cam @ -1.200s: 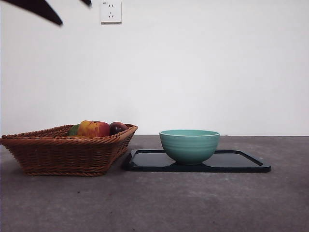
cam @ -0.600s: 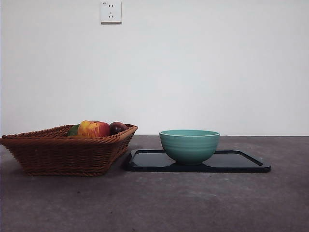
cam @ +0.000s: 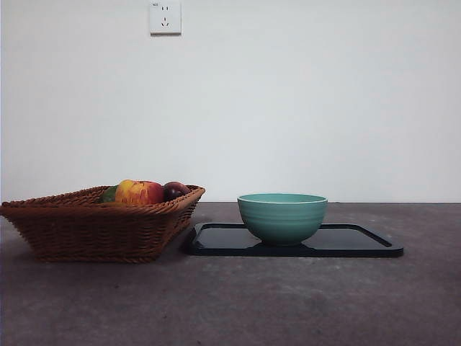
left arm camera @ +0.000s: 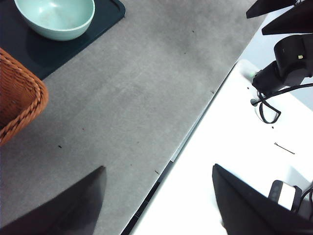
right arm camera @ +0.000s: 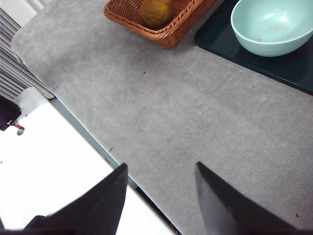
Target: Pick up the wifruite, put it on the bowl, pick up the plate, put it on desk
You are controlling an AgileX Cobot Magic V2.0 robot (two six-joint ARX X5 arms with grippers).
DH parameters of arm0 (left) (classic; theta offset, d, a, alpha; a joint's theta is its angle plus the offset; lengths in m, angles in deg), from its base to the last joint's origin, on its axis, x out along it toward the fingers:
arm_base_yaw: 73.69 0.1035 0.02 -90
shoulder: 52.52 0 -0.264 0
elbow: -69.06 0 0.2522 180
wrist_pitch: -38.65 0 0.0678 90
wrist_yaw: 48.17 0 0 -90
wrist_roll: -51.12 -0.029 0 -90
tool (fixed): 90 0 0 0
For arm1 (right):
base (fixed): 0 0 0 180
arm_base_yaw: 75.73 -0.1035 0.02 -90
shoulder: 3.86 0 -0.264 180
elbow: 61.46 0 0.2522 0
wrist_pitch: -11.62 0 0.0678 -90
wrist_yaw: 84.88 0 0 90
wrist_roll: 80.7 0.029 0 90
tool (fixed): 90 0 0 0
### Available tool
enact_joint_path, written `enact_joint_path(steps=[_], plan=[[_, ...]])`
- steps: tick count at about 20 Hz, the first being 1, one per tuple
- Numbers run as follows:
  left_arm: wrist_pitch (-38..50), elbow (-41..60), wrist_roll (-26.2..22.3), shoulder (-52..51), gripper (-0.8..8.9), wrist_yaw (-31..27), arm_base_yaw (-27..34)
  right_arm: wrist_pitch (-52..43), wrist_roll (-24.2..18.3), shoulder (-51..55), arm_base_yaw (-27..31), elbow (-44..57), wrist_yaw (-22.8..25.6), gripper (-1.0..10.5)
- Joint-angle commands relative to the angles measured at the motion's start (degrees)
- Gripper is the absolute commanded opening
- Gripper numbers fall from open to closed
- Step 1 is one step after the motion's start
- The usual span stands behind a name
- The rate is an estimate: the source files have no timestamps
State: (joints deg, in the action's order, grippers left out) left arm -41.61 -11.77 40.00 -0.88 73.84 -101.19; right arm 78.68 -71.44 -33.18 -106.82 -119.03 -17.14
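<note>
The mint-teal bowl (cam: 282,216) stands empty on a flat black plate (cam: 360,241) at the right of the desk (cam: 230,303). It also shows in the left wrist view (left arm camera: 55,17) and the right wrist view (right arm camera: 272,24). A dull yellow-brown oval fruit (right arm camera: 155,12), the wifruite by its look, lies in the wicker basket (right arm camera: 171,32); the front view hides it behind the basket wall. My left gripper (left arm camera: 159,167) and right gripper (right arm camera: 160,166) are both open, empty, and high over the desk's near edge, far from the bowl and basket.
The brown wicker basket (cam: 94,227) stands left of the plate, holding a red-yellow apple (cam: 139,192) and a dark purple fruit (cam: 175,190). A white surface (left arm camera: 234,161) with cables borders the desk's edge. A wall socket (cam: 165,16) is on the wall behind.
The black arm tips at the top left corner of the front view a second ago have left the picture. The basket, bowl and plate have not moved.
</note>
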Motion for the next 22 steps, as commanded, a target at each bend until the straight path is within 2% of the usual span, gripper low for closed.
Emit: enact_joint_path(steps=[1, 6, 12, 15, 18, 20, 22], plan=[[0.55, -0.7, -0.87, 0.37, 3.43, 0.57, -0.28, -0.57, -0.26, -0.07, -0.33, -0.44, 0.22, 2.2], [0.55, -0.7, -0.87, 0.37, 3.43, 0.57, -0.28, -1.09, 0.96, -0.09, -0.33, -0.44, 2.1, 2.2], [0.55, -0.7, -0.85, 0.37, 3.43, 0.57, -0.28, -6.99, 10.62, -0.74, -0.28, -0.44, 9.16, 2.2], [0.55, -0.7, -0.85, 0.37, 3.43, 0.57, -0.28, -10.71, 13.14, -2.71, -0.2, -0.57, 11.34, 2.2], [0.55, -0.7, -0.85, 0.37, 3.43, 0.57, -0.28, -14.1, 14.32, -6.54, 0.07, -0.79, 13.68, 2.4], [0.52, -0.7, -0.85, 0.35, 3.43, 0.57, -0.28, -17.64, 14.32, -12.61, 1.42, -1.38, 13.75, 3.0], [0.55, -0.7, -0.85, 0.35, 3.43, 0.57, -0.28, -20.44, 13.53, -19.23, 3.56, -2.89, 13.66, 3.0]])
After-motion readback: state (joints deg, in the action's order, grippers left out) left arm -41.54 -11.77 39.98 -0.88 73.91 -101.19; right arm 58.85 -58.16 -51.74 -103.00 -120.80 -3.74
